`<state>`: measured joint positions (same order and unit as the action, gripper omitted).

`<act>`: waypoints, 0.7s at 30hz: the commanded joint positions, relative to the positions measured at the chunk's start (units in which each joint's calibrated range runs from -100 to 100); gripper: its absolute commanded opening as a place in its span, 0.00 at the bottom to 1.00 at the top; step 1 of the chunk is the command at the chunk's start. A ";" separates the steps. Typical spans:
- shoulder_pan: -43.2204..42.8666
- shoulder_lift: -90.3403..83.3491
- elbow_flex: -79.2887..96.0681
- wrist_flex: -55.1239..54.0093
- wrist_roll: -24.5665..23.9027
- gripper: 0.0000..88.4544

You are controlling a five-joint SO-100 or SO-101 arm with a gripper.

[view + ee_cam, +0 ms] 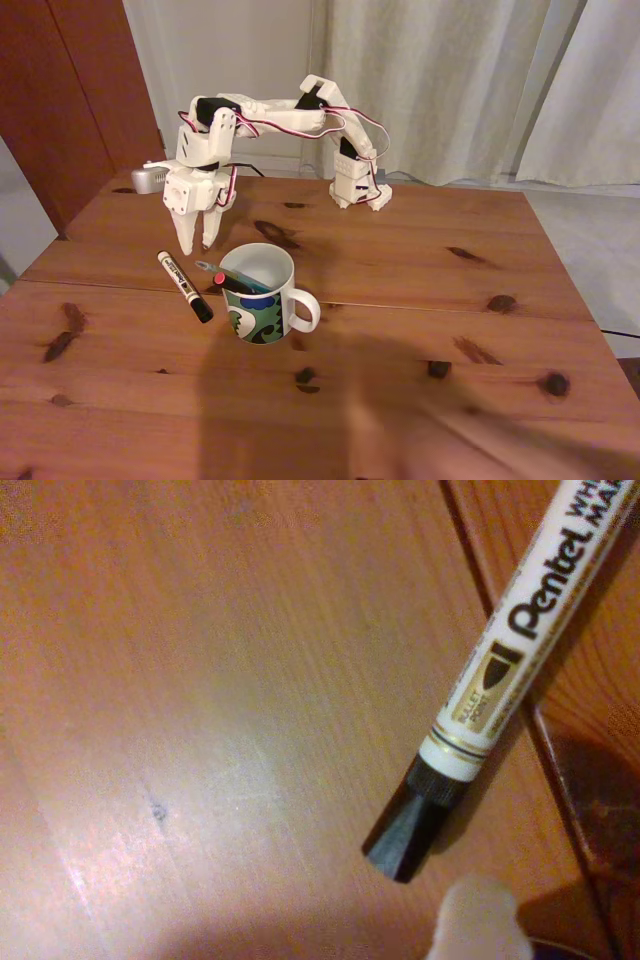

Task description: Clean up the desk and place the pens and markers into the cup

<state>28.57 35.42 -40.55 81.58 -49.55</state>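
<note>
A: Fixed view status: gripper (197, 245) hangs tips-down above the desk (400, 330), fingers slightly parted, nothing held.

B: Marker location?

A: Marker (184, 286) lies flat on the desk, just left of the cup (262, 295), below the fingertips, not touching them. Wrist view shows its black end (412, 822) near one fingertip (478, 920).

B: Pens?

A: Black pen (232, 284) and teal pen (222, 271) lean inside the cup.

Pale cream curtains (450, 90) hang in folds across the back of the room in the fixed view. A dark reddish-brown wooden door (70, 100) stands at the left. Light grey floor (590, 250) shows at the right, under warm indoor light.
</note>
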 commanded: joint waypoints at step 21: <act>0.18 -0.55 0.61 -0.60 0.46 0.18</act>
<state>28.57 35.42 -39.53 81.58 -49.50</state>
